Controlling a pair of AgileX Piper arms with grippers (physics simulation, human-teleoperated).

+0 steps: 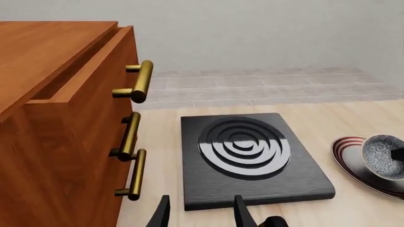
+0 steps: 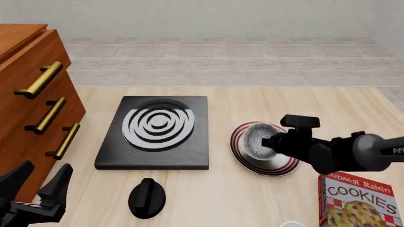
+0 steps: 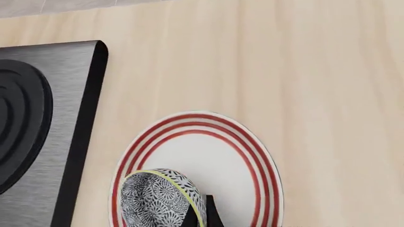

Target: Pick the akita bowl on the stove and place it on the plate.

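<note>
The akita bowl [image 2: 256, 140] is tilted over the left part of the red-striped plate [image 2: 285, 166], its speckled inside facing the stove. My right gripper [image 2: 270, 142] is shut on the bowl's rim; in the right wrist view its dark fingers [image 3: 212, 213] pinch the rim of the bowl [image 3: 154, 198] above the plate [image 3: 227, 161]. I cannot tell whether the bowl touches the plate. The black stove [image 2: 154, 130] with silver rings is bare. My left gripper [image 2: 39, 188] is open near the table's front left, short of the stove [image 1: 243, 146].
A wooden drawer cabinet [image 2: 31, 94] with brass handles stands at the left. A black round knob [image 2: 146, 196] lies in front of the stove. A cookie box [image 2: 356, 201] sits at the front right, close under my right arm.
</note>
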